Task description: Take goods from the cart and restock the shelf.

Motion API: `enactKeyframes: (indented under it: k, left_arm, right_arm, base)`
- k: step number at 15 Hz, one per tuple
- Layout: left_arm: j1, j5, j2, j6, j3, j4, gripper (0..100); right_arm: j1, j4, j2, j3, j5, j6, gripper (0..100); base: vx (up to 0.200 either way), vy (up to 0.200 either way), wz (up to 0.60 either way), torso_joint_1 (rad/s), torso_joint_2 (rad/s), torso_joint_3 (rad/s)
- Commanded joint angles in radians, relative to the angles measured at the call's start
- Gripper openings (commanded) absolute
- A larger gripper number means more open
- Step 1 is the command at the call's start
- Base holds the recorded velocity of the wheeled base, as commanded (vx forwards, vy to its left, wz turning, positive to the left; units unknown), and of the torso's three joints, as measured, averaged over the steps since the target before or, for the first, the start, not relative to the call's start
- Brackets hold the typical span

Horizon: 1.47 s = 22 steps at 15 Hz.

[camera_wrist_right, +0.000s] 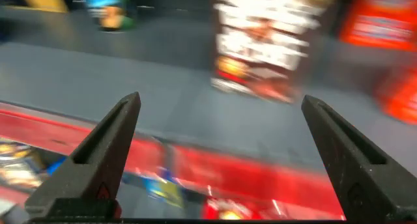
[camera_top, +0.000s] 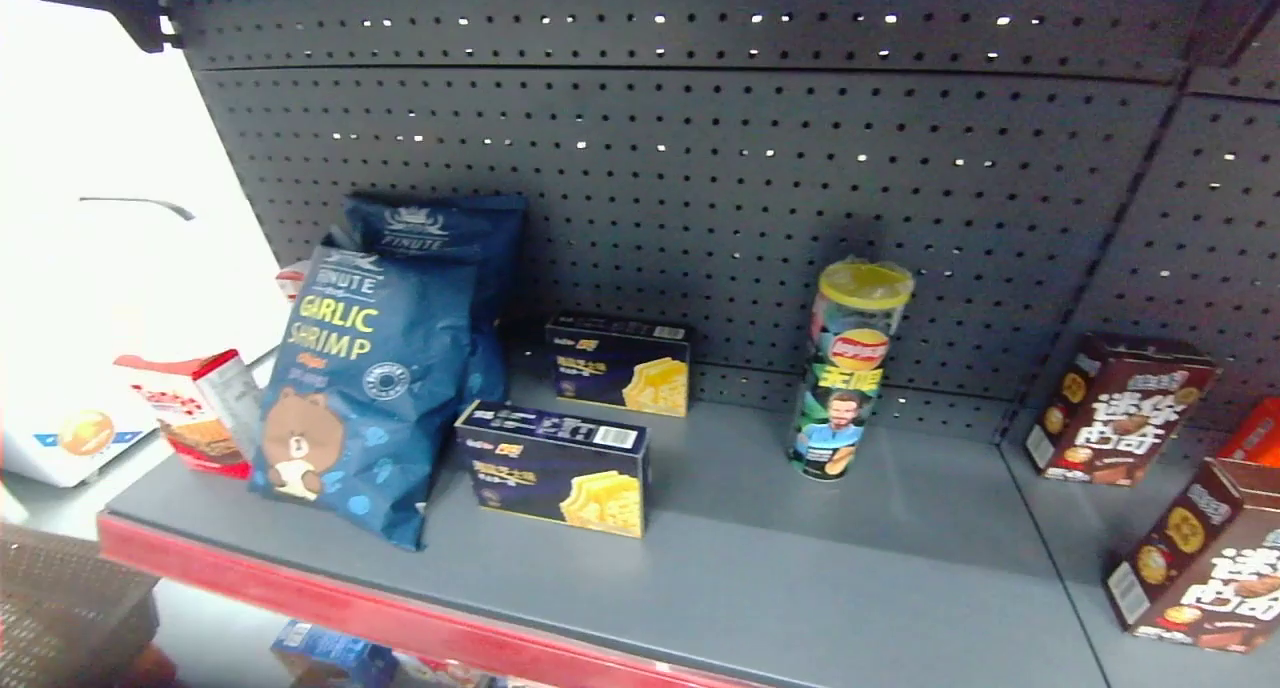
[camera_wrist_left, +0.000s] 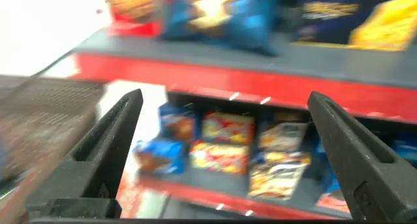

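Fingers point(camera_wrist_left: 107, 152) of the left gripper point(camera_wrist_left: 225, 97) are spread wide with nothing between them. The right gripper point(camera_wrist_right: 220, 100) is just as wide open and bare. Both hang just in front of the red-edged shelf point(camera_top: 820, 568), the left one near what looks like the mesh cart point(camera_top: 60, 598). No good is in hand, and the cart's contents cannot be made out, so the stock on the shelf is the guide.

The blue shrimp-chip bags point(camera_top: 365, 388), leaning at the shelf's left, are probably light, soft and easily crushed, so pinch them at the top seam. The dark-blue boxes point(camera_top: 555, 468) with yellow pictures and the brown boxes point(camera_top: 1120, 408) at the right look like stiff, light cardboard, best taken across two flat faces. The yellow-lidded chip canister point(camera_top: 850, 368) stands upright mid-shelf. It seems rigid but smooth and round, so it could slip or topple; close on the middle of its body.
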Motion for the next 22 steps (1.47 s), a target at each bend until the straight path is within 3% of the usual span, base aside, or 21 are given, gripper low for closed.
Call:
enactKeyframes:
  k: [1,12,19,20,21,22]
  left_arm:
    - [0.0,-0.001,-0.001,0.0,0.0,0.0,100]
    - [0.0,-0.001,-0.001,0.001,0.0,0.0,100]
    - [0.001,0.002,-0.001,0.004,0.0,-0.002,100]
    - [0.001,0.014,-0.002,0.049,0.0,-0.01,100]
    - [0.004,-0.013,0.001,0.116,0.0,-0.011,100]
    - [0.007,-0.035,0.003,0.139,-0.002,-0.013,100]
  right_arm:
    - [0.0,0.0,0.0,0.0,0.001,0.0,100]
    - [0.0,0.0,0.0,0.0,-0.001,0.003,100]
    - [0.0,-0.001,0.0,0.0,-0.002,0.001,100]
    - [0.0,-0.001,0.0,0.0,-0.001,0.001,100]
    - [0.0,-0.001,0.0,0.0,-0.001,0.001,100]
    - [0.0,-0.001,0.0,0.0,-0.001,0.001,100]
  base:
    - [0.0,0.0,0.6,0.007,0.0,0.002]
    - [0.0,0.0,0.6,0.003,0.0,0.002]
    - [0.0,0.0,0.0,0.0,0.0,0.0]
    - [0.0,0.0,0.0,0.0,0.0,0.0]
    - [0.0,0.0,0.0,0.0,0.0,0.0]
    - [0.0,0.0,0.0,0.0,0.0,0.0]
